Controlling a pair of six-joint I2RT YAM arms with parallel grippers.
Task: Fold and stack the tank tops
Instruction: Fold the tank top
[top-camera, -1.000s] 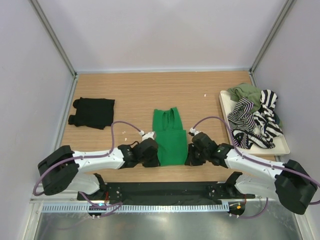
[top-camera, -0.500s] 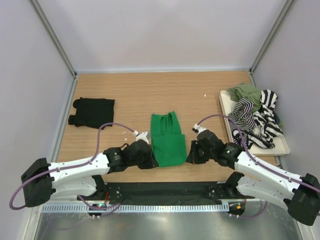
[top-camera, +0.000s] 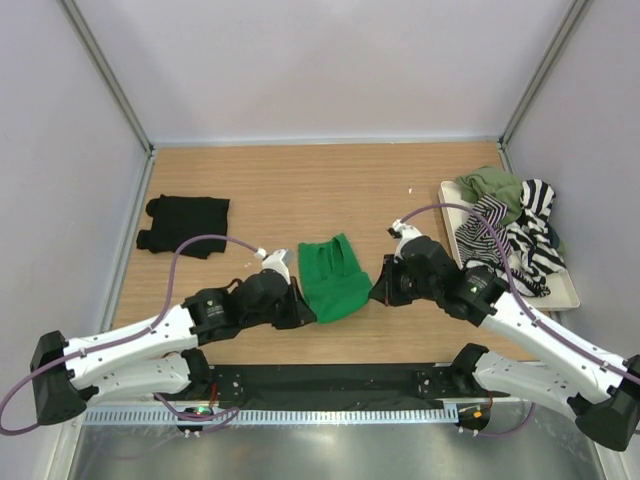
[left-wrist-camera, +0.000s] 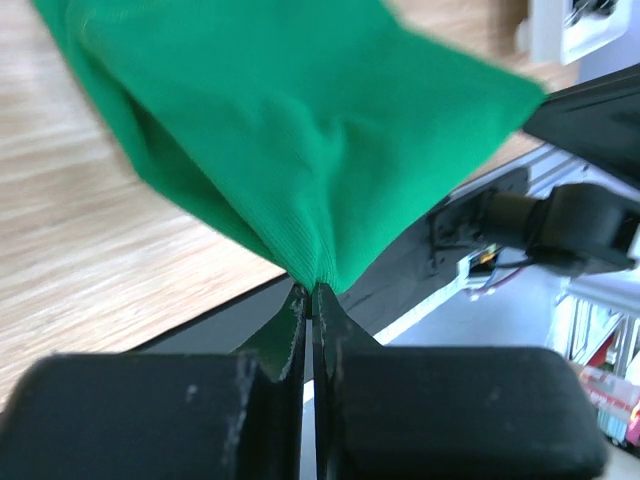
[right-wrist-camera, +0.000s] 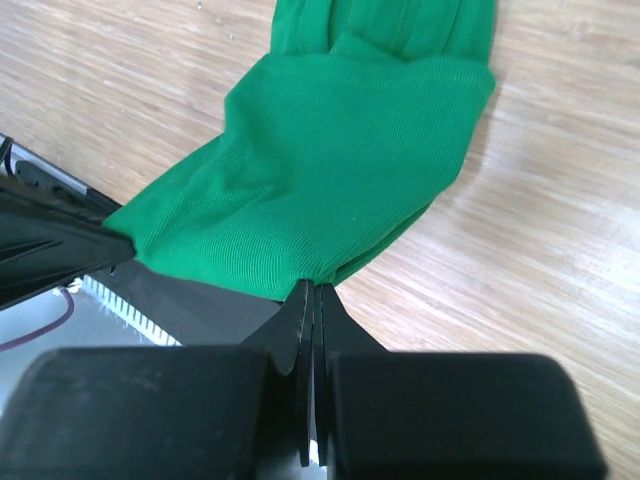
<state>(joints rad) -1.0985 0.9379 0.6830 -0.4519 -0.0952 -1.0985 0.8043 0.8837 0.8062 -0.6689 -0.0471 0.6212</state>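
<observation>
The bright green tank top (top-camera: 334, 278) lies mid-table, its near hem lifted off the wood. My left gripper (top-camera: 300, 308) is shut on the hem's left corner; in the left wrist view the green cloth (left-wrist-camera: 300, 130) hangs from my gripper (left-wrist-camera: 312, 290). My right gripper (top-camera: 378, 292) is shut on the right corner; the green cloth (right-wrist-camera: 330, 170) is pinched at my gripper (right-wrist-camera: 314, 288) in the right wrist view. The folded black tank top (top-camera: 186, 224) lies at the left. The striped (top-camera: 510, 245) and olive (top-camera: 492, 184) tank tops are heaped at the right.
A white tray (top-camera: 562, 297) at the right edge holds the heap of striped and olive garments. Grey walls close the table on three sides. The black base rail (top-camera: 330, 382) runs along the near edge.
Both grippers have moved away from the near edge, carrying the green top's near hem up and toward its straps. The visible garment has grown shorter.
</observation>
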